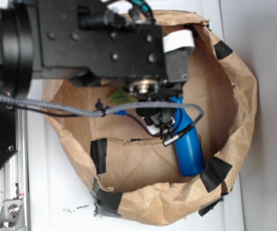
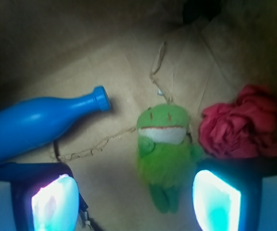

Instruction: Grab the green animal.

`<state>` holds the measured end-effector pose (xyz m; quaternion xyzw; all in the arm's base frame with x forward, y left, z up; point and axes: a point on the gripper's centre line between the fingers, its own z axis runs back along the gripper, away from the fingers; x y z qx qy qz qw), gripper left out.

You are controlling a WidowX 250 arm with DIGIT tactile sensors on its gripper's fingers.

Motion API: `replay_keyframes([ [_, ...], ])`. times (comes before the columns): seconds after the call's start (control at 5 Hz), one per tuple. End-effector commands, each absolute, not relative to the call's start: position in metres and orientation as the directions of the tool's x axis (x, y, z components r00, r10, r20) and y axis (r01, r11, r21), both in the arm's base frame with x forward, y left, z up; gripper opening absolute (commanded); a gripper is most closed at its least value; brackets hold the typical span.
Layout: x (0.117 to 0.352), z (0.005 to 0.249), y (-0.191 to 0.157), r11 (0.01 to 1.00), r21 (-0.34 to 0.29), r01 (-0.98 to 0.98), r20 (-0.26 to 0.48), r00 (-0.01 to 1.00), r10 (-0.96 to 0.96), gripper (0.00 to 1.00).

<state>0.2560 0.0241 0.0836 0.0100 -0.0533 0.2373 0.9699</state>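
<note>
- Small fuzzy lime-green plush animal (image 2: 164, 151) lies on crumpled brown paper floor (image 2: 104, 62); darker head with white face patch and red marks points up-frame, legs down-frame.
- Blue plastic bottle (image 2: 37, 124) on its side at left — capped neck aimed toward the toy, apart from it.
- Red ruffled cloth lump (image 2: 242, 122) just right of the toy.
- Gripper (image 2: 136, 204) jaws spread — fingers (image 2: 54, 202) glow cyan; toy sits nearer the right one.
</note>
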Motion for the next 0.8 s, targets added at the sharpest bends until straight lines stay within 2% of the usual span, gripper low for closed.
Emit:
replay_keyframes([
  [0.0, 0.231, 0.060, 0.041, 0.872, 0.000, -0.489, 0.158, 0.861, 0.483, 1.00],
  [0.2, 0.198, 0.044, 0.040, 0.873, -0.013, -0.488, 0.117, 0.866, 0.486, 1.00],
  [0.4, 0.193, 0.046, 0.038, 0.861, -0.021, -0.509, 0.096, 0.856, 0.508, 1.00],
  [0.6, 0.174, 0.050, 0.025, 0.858, -0.043, -0.512, 0.070, 0.855, 0.514, 1.00],
])
